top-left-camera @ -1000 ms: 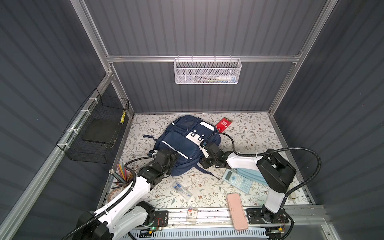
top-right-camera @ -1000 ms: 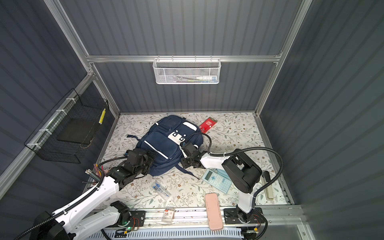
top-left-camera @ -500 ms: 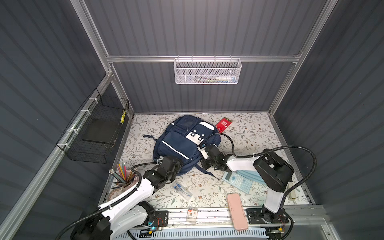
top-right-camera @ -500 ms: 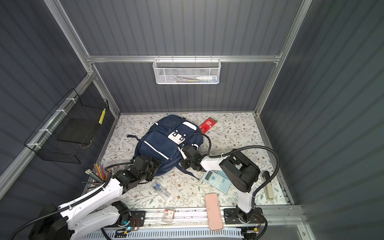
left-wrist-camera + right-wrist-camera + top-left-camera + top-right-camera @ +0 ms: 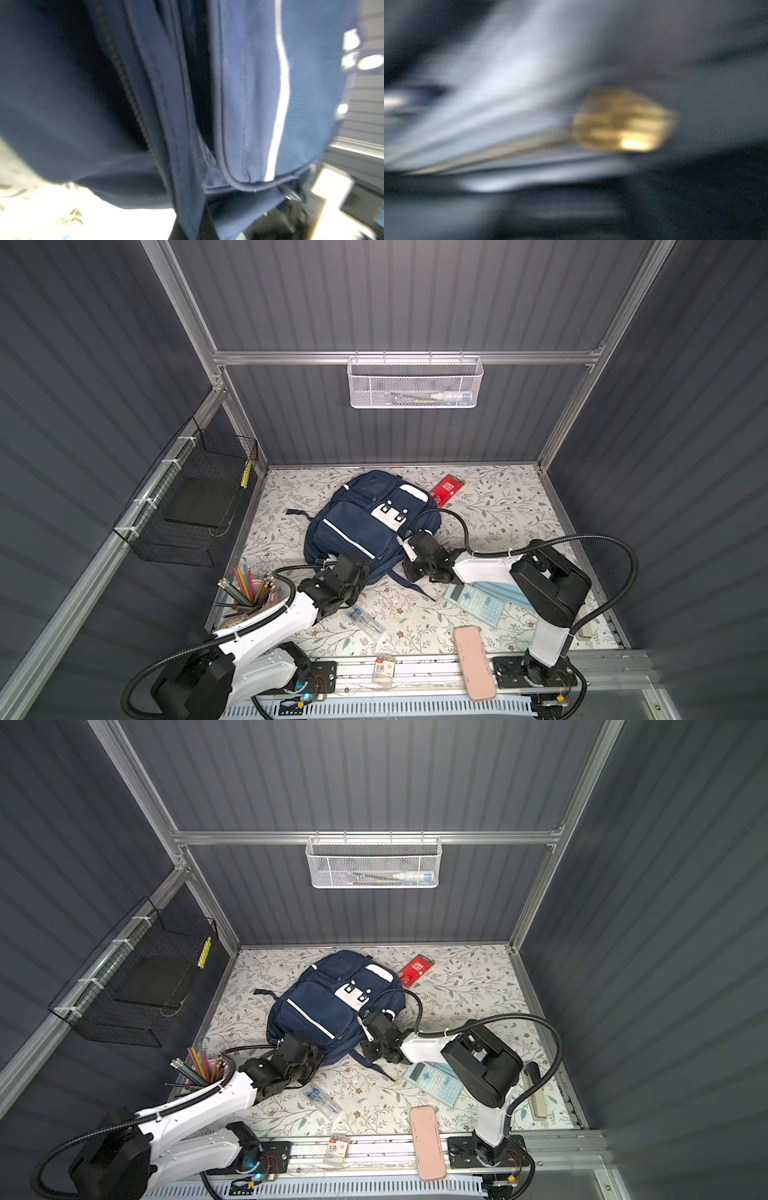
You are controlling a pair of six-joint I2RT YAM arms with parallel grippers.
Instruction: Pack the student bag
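The student bag (image 5: pixel 357 522) (image 5: pixel 324 1002) is a navy backpack with white stripes, lying flat at mid table in both top views. My left gripper (image 5: pixel 338 563) (image 5: pixel 291 1042) is at its near edge. In the left wrist view a fold of the bag's navy fabric (image 5: pixel 249 104) runs down between the jaws, which are shut on it (image 5: pixel 193 226). My right gripper (image 5: pixel 409 542) (image 5: pixel 368 1021) is shut at the bag's near right corner. The right wrist view is blurred to pale streaks and a brass-coloured blob, so I cannot tell what it pinches.
A blue calculator (image 5: pixel 473 605) and light-blue pouch (image 5: pixel 498 591) lie under the right arm. A pink case (image 5: pixel 473 662), pen packet (image 5: pixel 365 618), pencil cup (image 5: pixel 249 593) and red packet (image 5: pixel 446 489) surround the bag. A black wire basket (image 5: pixel 195 506) hangs on the left wall.
My left gripper has shifted a little right along the bag's near edge and shut on fabric. My right gripper has shut at the bag's right corner.
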